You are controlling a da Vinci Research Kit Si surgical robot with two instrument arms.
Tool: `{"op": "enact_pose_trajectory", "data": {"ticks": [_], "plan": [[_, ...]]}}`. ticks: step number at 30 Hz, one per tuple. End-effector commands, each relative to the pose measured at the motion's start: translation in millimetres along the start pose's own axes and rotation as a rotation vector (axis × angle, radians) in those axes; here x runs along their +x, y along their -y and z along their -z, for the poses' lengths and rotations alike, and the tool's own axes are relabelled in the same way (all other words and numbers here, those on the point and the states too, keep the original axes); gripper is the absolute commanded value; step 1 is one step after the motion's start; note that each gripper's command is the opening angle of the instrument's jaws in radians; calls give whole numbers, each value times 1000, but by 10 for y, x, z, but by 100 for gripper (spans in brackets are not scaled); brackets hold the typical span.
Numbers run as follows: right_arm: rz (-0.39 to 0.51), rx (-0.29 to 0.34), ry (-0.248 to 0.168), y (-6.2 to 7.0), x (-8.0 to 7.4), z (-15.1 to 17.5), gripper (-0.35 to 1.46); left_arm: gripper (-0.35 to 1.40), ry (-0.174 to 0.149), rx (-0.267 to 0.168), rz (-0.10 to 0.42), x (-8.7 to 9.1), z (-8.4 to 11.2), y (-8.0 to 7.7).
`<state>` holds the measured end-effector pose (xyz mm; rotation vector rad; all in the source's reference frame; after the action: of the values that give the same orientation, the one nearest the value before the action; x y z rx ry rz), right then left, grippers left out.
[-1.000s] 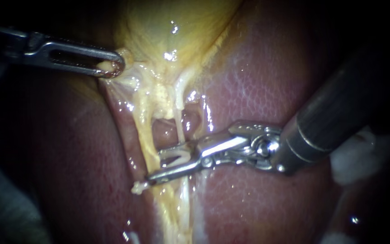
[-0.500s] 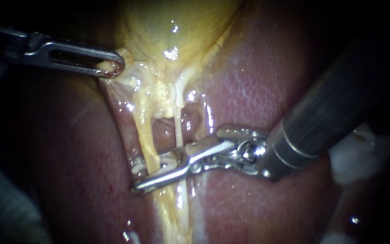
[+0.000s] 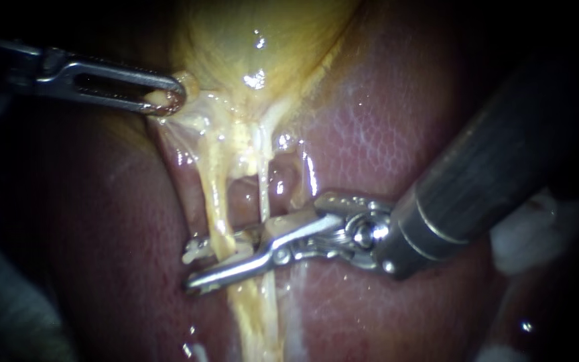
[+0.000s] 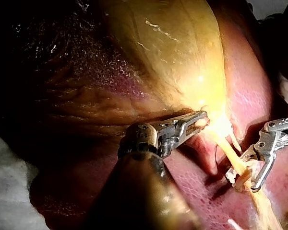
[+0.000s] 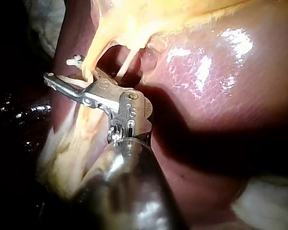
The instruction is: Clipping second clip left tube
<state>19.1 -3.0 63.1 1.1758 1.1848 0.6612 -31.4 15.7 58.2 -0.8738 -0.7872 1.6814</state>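
The yellow gallbladder (image 3: 256,40) narrows into two strands over the liver (image 3: 383,114). The thick yellow left tube (image 3: 217,208) runs beside a thin pale right tube (image 3: 263,194). My right instrument (image 3: 189,268) reaches in from the right, and its open jaws straddle the left tube, which passes between them. A white clip (image 3: 197,249) sits in the jaws, along the upper one. The right wrist view has the same jaws (image 5: 62,69) across the tube. My left instrument (image 3: 165,100) is shut on a fold of gallbladder tissue at the neck and holds it up to the left (image 4: 199,120).
White gauze (image 3: 524,234) lies at the right behind the right instrument's shaft. Liver surface surrounds the tubes on both sides. A dark hollow (image 3: 242,191) opens between the two tubes.
My right instrument has slid leftward, so its jaws now span the left tube with their tips past it. The left instrument has stayed still.
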Motion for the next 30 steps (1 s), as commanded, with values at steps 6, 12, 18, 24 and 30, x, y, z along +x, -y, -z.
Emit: {"op": "enact_pose_trajectory", "data": {"ticks": [6, 12, 18, 24, 30], "plan": [[-9, 7, 0, 20, 10, 0, 44, -35, 0, -1, -1, 0, 0, 0], [-3, 8, 1, 21, 9, 2, 31, -35, 0, -1, -1, 0, 0, 0], [-3, 11, 3, 23, 6, 8, -4, -35, 0, -1, -1, 0, 0, 0], [-2, 13, 5, 24, 3, 10, -35, -35, 0, -1, -1, 0, 0, 0], [-1, 14, 6, 23, 1, 13, -35, -35, 0, -1, -1, 1, 0, 0]]}}
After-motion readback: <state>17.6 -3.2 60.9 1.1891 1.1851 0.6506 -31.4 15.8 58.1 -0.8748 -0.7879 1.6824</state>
